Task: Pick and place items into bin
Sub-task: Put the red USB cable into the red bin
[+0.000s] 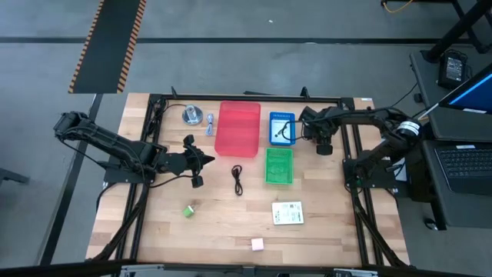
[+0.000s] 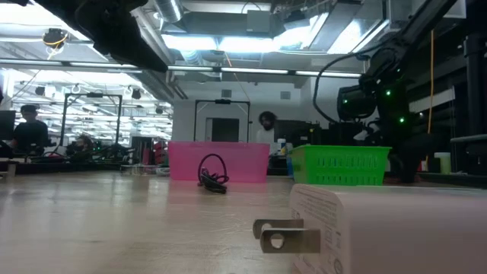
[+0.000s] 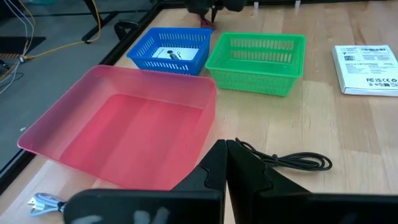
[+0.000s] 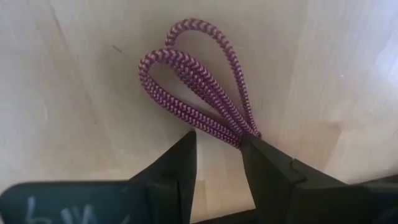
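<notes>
Braided cable (image 4: 194,87) sits between the right gripper's (image 4: 217,152) half-closed jaws.

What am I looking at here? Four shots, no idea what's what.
It is a two-armed robot at a wooden table, sorting small items into bins. One picture looks straight down, one sits at table height, and two come from cameras on the wrists.

On the table: a red plastic tray, a blue mesh basket, a green mesh basket, a coiled black cable, a white printed packet, a small green block, a small pink block and a round silver metal disc.

The left pincer, shut and empty, is beside the tray. The right pincer is part open around a looped purple braided cord near the blue basket.
</notes>
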Robot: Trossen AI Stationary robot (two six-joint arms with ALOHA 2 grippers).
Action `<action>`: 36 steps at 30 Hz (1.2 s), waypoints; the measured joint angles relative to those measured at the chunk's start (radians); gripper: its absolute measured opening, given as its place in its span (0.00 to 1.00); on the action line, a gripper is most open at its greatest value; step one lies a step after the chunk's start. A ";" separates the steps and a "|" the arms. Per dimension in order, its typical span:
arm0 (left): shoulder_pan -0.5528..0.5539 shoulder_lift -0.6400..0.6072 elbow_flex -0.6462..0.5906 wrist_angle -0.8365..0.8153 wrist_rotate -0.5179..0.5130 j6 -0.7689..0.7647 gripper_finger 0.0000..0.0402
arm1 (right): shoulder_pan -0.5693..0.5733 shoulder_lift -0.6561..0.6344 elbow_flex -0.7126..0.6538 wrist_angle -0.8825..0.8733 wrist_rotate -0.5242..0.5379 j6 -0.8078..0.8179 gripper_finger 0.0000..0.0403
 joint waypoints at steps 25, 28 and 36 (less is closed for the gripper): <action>0.000 0.000 0.000 0.000 0.001 0.000 0.00 | -0.001 0.011 0.057 0.012 -0.121 0.046 0.00; 0.000 0.000 0.000 0.000 0.002 0.000 0.00 | -0.001 0.011 0.057 -0.011 -0.148 0.089 0.00; 0.000 0.000 0.000 0.000 0.002 0.000 0.00 | 0.009 -0.049 0.050 -0.055 -0.285 0.145 0.00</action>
